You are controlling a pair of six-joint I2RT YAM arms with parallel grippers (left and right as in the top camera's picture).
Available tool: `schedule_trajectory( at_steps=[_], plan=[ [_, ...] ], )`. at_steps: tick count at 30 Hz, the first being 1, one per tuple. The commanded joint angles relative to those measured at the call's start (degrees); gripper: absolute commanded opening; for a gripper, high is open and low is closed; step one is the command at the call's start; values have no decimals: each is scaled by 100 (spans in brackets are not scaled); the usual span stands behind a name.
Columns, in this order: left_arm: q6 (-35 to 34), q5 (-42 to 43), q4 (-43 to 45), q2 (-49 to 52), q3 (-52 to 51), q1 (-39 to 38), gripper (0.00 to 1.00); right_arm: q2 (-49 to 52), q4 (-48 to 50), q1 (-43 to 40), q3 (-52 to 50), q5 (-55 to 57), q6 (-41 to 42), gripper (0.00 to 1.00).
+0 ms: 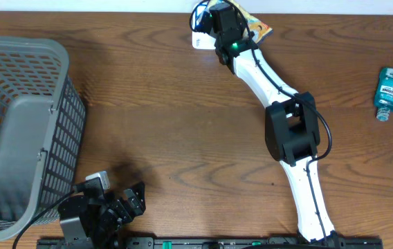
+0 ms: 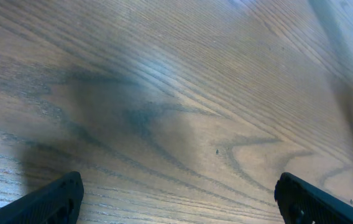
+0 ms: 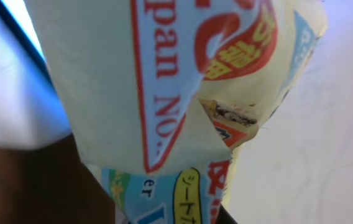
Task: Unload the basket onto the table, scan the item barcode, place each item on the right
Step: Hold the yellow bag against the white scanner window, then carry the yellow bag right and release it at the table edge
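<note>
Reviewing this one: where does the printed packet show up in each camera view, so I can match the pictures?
Overhead: the printed packet is at the top edge, right of centre, held up in the right gripper.
Left wrist: not in it; only bare wood shows.
Right wrist: it fills most of the frame, very close to the lens.
Shared landmark: the wooden table, also seen in the left wrist view.

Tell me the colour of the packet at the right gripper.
Cream packet with red lettering, yellow and blue patches; clearest in right wrist view.
</note>
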Motion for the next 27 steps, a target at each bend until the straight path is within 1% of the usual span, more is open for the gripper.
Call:
schedule_trajectory(
  at_steps=[1, 5, 10, 13, 15, 17, 22, 27],
  plan=[
    [96, 59, -221, -9, -33, 20, 98, -728, -367, -131, 140, 155, 448, 1],
    [96, 59, -221, -9, -33, 20, 98, -1329, -1126, -380, 131, 44, 857, 1],
    [96, 59, -221, -9, -33, 20, 99, -2026, -1875, -946, 129, -260, 1582, 1],
    [96, 59, -221, -9, -33, 20, 98, -2273, -2352, -1469, 129, -411, 2162, 1],
    [96, 59, -221, -9, -33, 20, 98, -2288, -2785, -1963, 129, -778, 2717, 1],
    [96, 59, -221, -9, -33, 20, 98, -2240, -3023, -2260, 72, -1008, 3049, 1],
    [96, 59, -221, -9, -33, 20, 99, -2168, -3132, -3106, -557, -1248, 3910, 1],
    [96, 59, -221, -9, -33, 20, 98, -2168, -2979, -3700, -1427, -1961, 4730, 1]
  ],
)
